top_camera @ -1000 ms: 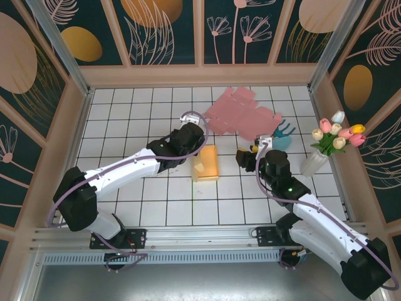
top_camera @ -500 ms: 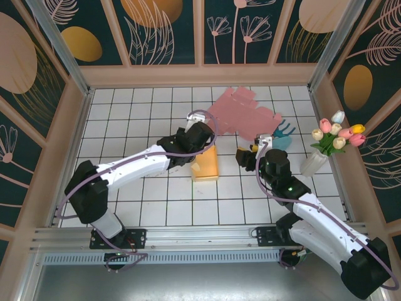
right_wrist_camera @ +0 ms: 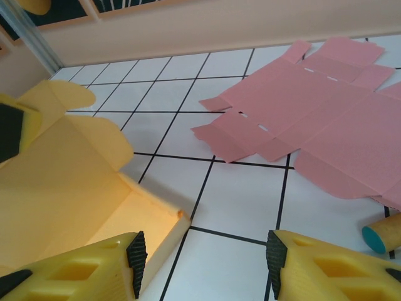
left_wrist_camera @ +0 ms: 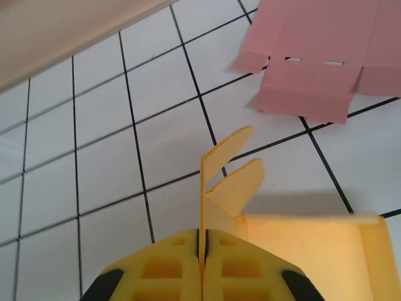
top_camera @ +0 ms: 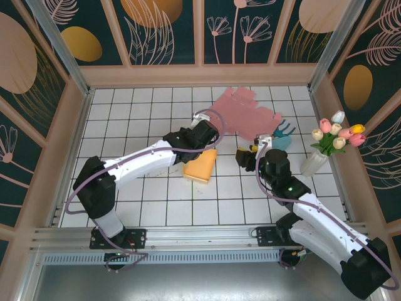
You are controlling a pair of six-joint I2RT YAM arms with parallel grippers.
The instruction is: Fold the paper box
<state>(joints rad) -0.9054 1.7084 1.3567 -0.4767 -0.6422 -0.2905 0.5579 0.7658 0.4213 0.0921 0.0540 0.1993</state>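
Between the fingers (left_wrist_camera: 163,273) of the left gripper (left_wrist_camera: 202,251), a thin flap of the yellow paper box (left_wrist_camera: 313,251) stands upright and edge-on; the jaws are pressed together on it with no gap. Two rounded flap tips point away from this pincer, toward the pink box blank (left_wrist_camera: 319,56) lying flat on the tiled table (left_wrist_camera: 94,163) ahead. The box body sits just beside and to the right of the pincer, touching the table.

In the top view, the left gripper (top_camera: 210,143) grips the far end of the yellow paper box (top_camera: 200,168). The box's long axis runs oblique to the tile lines (far end toward the right arm, near end toward the left).

The right gripper (top_camera: 244,155) is just beside the box's right side. Its jaws are spread, with bare table between them (right_wrist_camera: 205,254). The box (right_wrist_camera: 69,182) lies to the left of this pincer with its open interior showing, and the pink blank (right_wrist_camera: 326,119) lies ahead and to the right.
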